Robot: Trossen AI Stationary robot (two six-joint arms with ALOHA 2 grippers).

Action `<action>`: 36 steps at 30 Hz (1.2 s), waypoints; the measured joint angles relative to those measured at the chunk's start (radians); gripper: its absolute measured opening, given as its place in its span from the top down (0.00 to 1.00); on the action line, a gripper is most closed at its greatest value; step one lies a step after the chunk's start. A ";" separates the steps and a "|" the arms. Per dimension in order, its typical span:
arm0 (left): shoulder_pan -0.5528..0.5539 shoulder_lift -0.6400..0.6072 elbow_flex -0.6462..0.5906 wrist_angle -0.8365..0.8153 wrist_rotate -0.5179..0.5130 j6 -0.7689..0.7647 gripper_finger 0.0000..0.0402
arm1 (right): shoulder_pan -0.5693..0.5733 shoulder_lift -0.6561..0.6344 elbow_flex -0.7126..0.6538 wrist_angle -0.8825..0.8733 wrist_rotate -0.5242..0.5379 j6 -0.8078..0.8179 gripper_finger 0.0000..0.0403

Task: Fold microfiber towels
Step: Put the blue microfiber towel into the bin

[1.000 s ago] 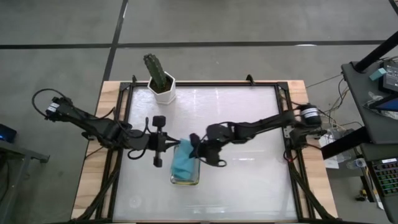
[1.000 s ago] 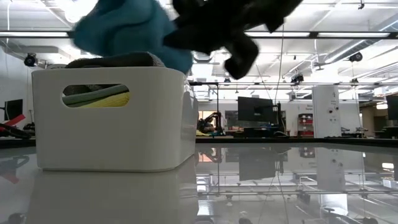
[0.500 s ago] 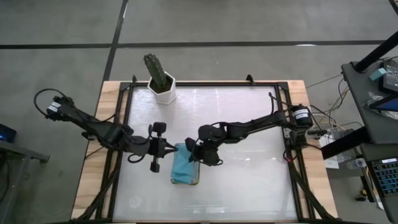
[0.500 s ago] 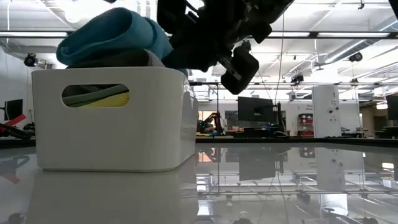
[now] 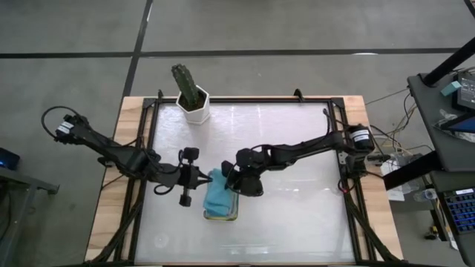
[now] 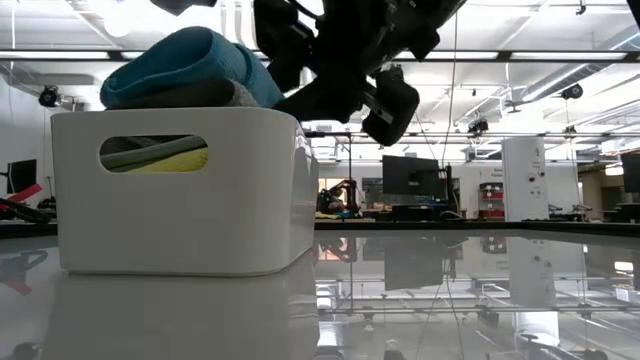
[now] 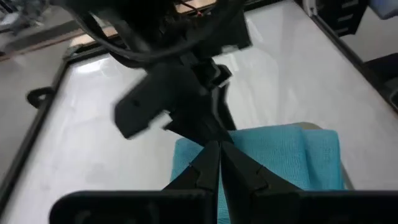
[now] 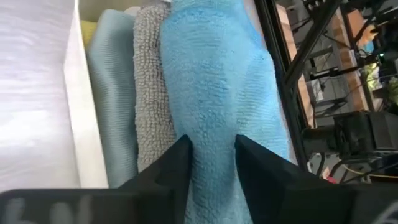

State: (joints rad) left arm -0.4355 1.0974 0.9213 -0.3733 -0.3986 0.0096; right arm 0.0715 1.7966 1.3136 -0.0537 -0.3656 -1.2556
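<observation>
Item: teal towel (image 5: 217, 194), folded, lying uppermost in the white tray (image 6: 180, 200), which stands on the desk (image 5: 297, 163) nearer the left edge and toward the front. Its rounded fold rises above the rim in the low view.

Beside it in the tray: grey towel (image 8: 148, 93), light blue towel (image 8: 112, 99) and yellow towel (image 8: 89, 30), all stood on edge in a row; a pale green towel (image 6: 140, 155) and the yellow one show through the handle slot.

Right gripper (image 8: 211, 152): over the tray's right end, fingers parted either side of the teal towel's fold, pressing into the pile rather than clamped on it.

Left gripper (image 7: 219, 163): just beside the tray's left end, fingers closed together, nothing between them.

Also present: potted plant (image 5: 191, 93) at the desk's back edge toward the left corner.

Handling, as judged: light, soft, limp cloth with a grippy pile; it will sag and unfold if lifted by one layer. Best taken at the folded edge, pinching all layers together. Not fragile.
</observation>
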 joint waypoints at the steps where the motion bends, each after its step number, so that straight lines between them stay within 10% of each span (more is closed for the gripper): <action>1: 0.000 0.002 -0.005 0.003 0.013 -0.007 1.00 | 0.000 -0.005 0.004 -0.007 0.000 0.002 0.69; 10: -0.005 0.059 -0.107 0.126 0.095 -0.057 1.00 | 0.000 -0.094 0.043 -0.186 0.003 0.089 0.62; 18: -0.007 0.132 -0.179 0.227 0.160 -0.070 1.00 | 0.000 -0.156 0.041 -0.096 0.063 0.613 0.74; 25: -0.006 0.209 -0.206 0.312 0.170 -0.094 1.00 | 0.028 -0.064 -0.021 0.171 0.182 0.907 0.96; 36: -0.006 0.333 -0.208 0.360 0.167 -0.238 1.00 | 0.024 0.139 -0.025 0.346 0.350 1.036 0.98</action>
State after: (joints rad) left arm -0.4419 1.4305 0.7135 -0.0137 -0.2317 -0.2286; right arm 0.0953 1.9354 1.2888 0.2921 -0.0159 -0.2195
